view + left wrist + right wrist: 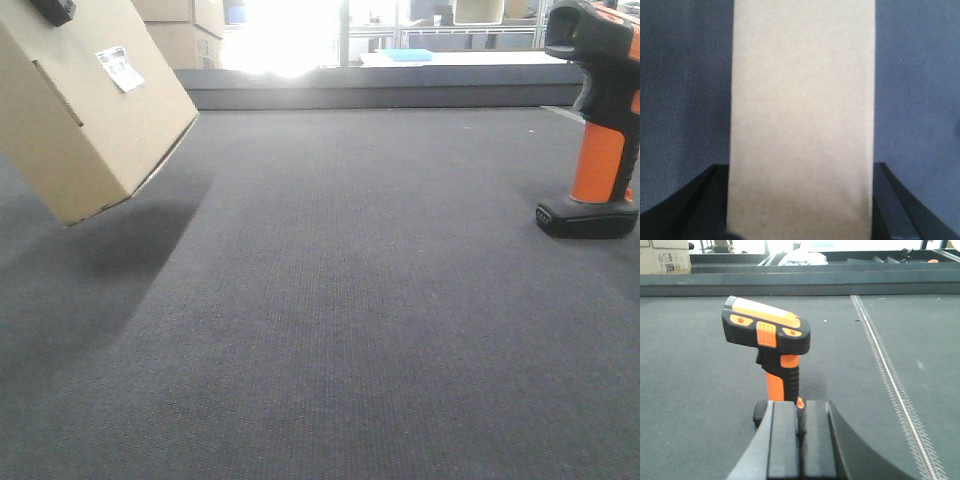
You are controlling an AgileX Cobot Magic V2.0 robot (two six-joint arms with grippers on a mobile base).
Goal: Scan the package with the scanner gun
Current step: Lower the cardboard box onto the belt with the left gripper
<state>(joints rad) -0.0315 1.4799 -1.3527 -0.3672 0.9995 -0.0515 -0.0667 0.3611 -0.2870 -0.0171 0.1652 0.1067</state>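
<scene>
Left gripper (pixel 800 210) clamps the package (pixel 90 100), airborne and tilted, label (pixel 120 68) showing. Right gripper (pixel 799 440), fingers together, sits in front of the scanner (pixel 772 340), standing ungrabbed on the mat (pixel 350 300). Scan's not done yet.

Package (pixel 85 110) in my left gripper (pixel 800 200) — plain tan cardboard w/ a small white label (pixel 120 68) printed in black. My left fingers (pixel 890 210) are black. Scanner gun (pixel 771 347) at right: orange handle, black head w/ orange top and orange buttons, black base. My right gripper (pixel 796 440) is black too. Table mat (pixel 350 300) — dark grey, fine woven texture; pale stitched line (pixel 890 380) runs near to far on the right.
</scene>
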